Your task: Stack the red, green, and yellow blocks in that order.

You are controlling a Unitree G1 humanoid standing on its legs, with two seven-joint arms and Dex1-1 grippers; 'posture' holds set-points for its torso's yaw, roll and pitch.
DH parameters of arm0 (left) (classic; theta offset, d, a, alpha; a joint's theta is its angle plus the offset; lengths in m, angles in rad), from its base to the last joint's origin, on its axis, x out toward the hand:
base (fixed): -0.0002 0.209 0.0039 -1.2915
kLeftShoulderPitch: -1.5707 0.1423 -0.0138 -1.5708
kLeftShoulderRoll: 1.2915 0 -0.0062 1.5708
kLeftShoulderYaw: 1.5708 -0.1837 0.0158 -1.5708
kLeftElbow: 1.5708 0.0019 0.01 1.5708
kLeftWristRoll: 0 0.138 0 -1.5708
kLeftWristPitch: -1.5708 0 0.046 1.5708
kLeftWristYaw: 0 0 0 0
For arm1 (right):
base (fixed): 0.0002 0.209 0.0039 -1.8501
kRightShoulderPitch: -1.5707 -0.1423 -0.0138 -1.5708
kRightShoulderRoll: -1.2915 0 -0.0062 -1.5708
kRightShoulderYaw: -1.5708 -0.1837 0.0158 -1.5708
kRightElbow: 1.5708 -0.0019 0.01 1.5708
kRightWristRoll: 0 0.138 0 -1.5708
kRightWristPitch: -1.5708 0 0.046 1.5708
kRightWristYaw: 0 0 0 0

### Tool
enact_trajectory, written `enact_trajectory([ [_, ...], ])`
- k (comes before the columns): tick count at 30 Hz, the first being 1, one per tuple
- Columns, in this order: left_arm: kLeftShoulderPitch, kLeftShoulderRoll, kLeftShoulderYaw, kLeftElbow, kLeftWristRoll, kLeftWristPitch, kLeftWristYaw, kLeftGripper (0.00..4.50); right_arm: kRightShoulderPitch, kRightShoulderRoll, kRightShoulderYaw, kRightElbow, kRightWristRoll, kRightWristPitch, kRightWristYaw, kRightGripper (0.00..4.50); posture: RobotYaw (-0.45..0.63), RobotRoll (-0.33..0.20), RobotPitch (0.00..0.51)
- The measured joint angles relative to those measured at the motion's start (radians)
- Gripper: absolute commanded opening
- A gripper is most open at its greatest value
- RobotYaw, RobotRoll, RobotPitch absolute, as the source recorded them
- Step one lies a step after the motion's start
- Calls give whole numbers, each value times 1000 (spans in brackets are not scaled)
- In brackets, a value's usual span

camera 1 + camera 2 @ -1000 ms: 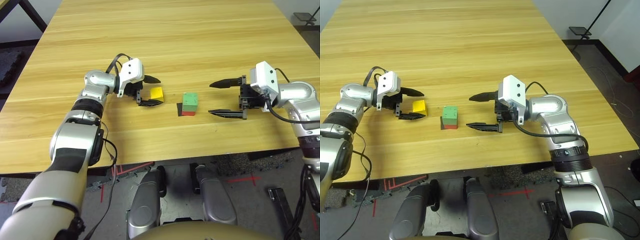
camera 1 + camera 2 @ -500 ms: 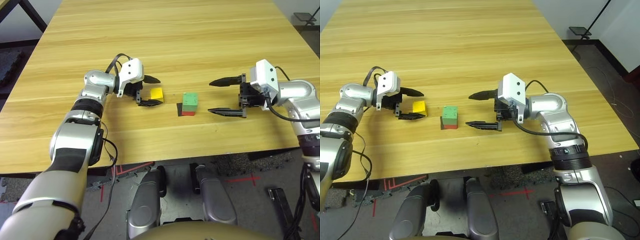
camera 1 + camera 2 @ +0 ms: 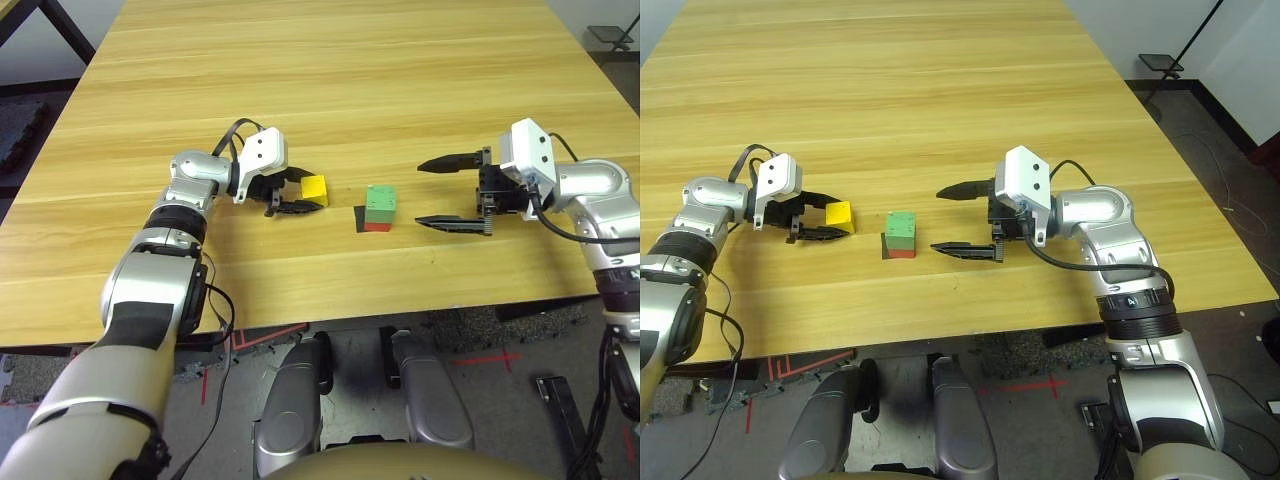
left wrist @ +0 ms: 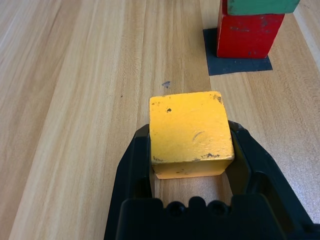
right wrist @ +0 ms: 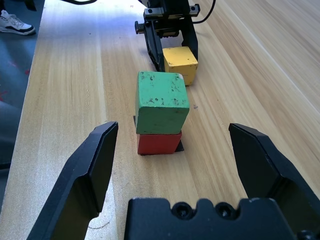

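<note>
Fingers of the left gripper (image 4: 191,142) pinch the yellow block (image 4: 190,127) by opposite sides, presumably for lifting it onto the green block (image 5: 162,102); that sits on the red block (image 5: 159,144) over a black patch (image 4: 235,65), likely the stacking mark; the right gripper's (image 5: 174,150) fingers (image 5: 95,170) spread wide beside the stack, above the desk (image 3: 330,100).

Tabletop (image 3: 300,110): pale wood look, streaky grain, smooth, with a soft sheen and a few small dark specks
Yellow block (image 4: 190,127): painted, fairly smooth, chipped and scuffed along the edges
Green block (image 5: 162,100): painted, was flecked with small dark chips on its top
Red block (image 4: 250,35): painted, had a slight shine and a few scuffs
Square patch (image 4: 225,66): thin, flat, dark and matt
Left claw (image 4: 192,150): black, plastic-looking, smooth, with a dull sheen
Right claw (image 5: 175,135): black, plastic-looking, smooth-faced, low in shine
Forearms (image 3: 140,320): silver, metallic-looking, smooth, satin, with dark bands
Wrist housings (image 3: 1025,185): pale, smooth, plastic-looking
Cables (image 3: 1095,268): black, smooth, rubbery-looking
</note>
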Motion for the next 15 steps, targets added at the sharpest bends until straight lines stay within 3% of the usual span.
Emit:
enact_trajectory([
  [8,-4,23,2,0,1,10,-4,2081,-11,0,1,0,-6,-5,0,4500,168,-2,199],
  [15,-87,61,44,-88,-45,115,-99,2081,-12,0,1,1,-7,-8,0,4500,179,20,204],
])
